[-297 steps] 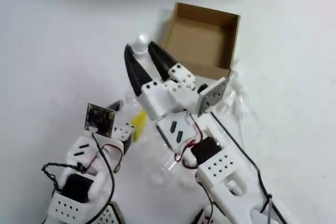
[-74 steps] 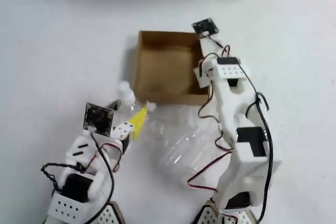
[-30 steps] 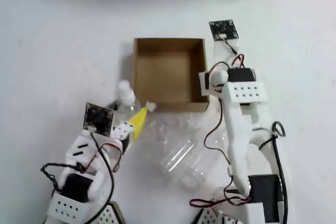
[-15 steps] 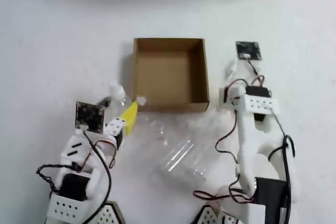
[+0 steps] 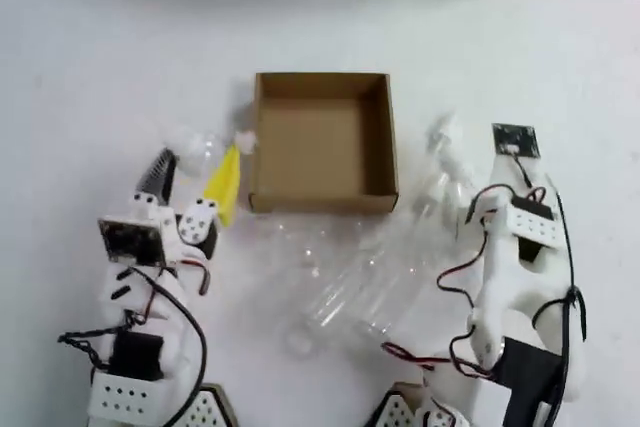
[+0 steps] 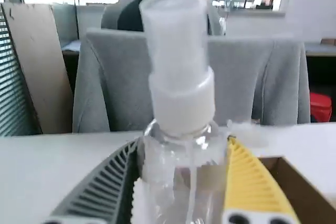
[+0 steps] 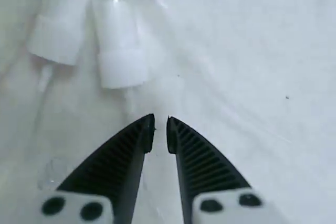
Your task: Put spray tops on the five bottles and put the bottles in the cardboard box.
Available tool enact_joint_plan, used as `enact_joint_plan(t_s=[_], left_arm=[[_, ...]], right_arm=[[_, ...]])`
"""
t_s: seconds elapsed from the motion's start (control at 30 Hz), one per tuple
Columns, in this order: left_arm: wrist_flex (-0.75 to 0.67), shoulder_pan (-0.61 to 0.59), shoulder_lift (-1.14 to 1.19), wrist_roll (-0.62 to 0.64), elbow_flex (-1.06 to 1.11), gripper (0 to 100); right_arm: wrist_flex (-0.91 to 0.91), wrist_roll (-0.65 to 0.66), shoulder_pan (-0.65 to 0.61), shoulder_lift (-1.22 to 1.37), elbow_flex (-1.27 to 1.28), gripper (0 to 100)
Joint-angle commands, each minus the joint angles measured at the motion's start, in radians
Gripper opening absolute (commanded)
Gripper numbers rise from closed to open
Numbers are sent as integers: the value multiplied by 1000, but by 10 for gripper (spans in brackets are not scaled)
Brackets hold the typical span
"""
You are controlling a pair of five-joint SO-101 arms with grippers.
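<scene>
While the left gripper (image 6: 181, 148) has its grey and yellow jaws closed on a clear bottle (image 6: 177, 174), a white spray top (image 6: 178, 66) sits on that bottle's neck. From the high view, the held bottle is just beside the left wall of the cardboard box (image 5: 322, 203), outside it; whether it rests on the bench (image 5: 110, 57) cannot be told. The box stands open side up, with bare cardboard showing inside.

Several loose bottles (image 5: 350, 292), clear and uncapped, lie on their sides on the bench near the box's front wall, between the two arms.

The right gripper (image 7: 160, 132) points down at the bench to the right of the box. Its jaws are all but closed, with a narrow slit between the tips and nothing held. Two loose spray tops (image 7: 119, 45) lie side by side on the bench near those tips, not touching them.
</scene>
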Motion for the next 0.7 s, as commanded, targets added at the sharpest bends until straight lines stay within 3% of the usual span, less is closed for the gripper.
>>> enact_joint_plan(t_s=[0.0,0.17,0.47,0.67], left_arm=[[-141,8,-18,17,-86,120],[-140,101,50,17,-304,120],[-138,110,584,18,-825,120],[-140,111,806,17,-1051,120]], right_arm=[[-4,12,35,-25,-6,17],[-4,12,28,-25,-6,17],[-10,14,28,-24,-5,17],[-10,38,27,-24,-5,17]])
